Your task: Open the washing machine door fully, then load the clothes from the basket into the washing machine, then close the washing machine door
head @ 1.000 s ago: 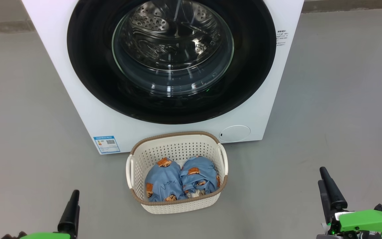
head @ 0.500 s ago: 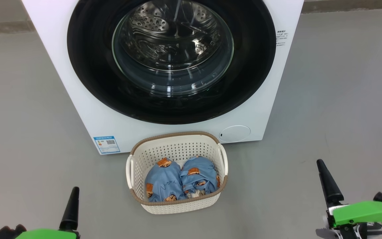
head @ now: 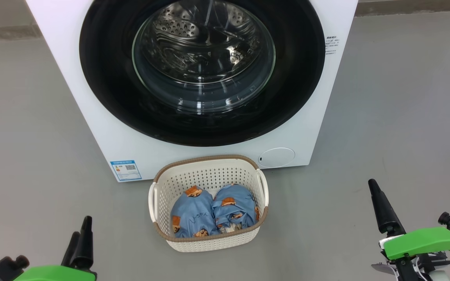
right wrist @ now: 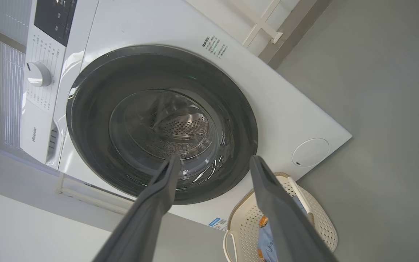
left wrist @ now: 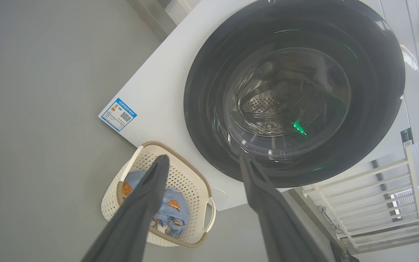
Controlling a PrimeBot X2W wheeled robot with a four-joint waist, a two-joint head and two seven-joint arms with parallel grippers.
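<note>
The head view looks forward and steeply down from nearby, with the washing machine door (head: 203, 70) at upper centre and the basket (head: 208, 177) at lower centre. Both wrist views face that door from lower down, rolled opposite ways, so the basket sits lower left in the left wrist view and lower right in the right wrist view. All three views share both.

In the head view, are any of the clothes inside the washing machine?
No: the clothes lie in the basket, and the washing machine door is shut.
</note>
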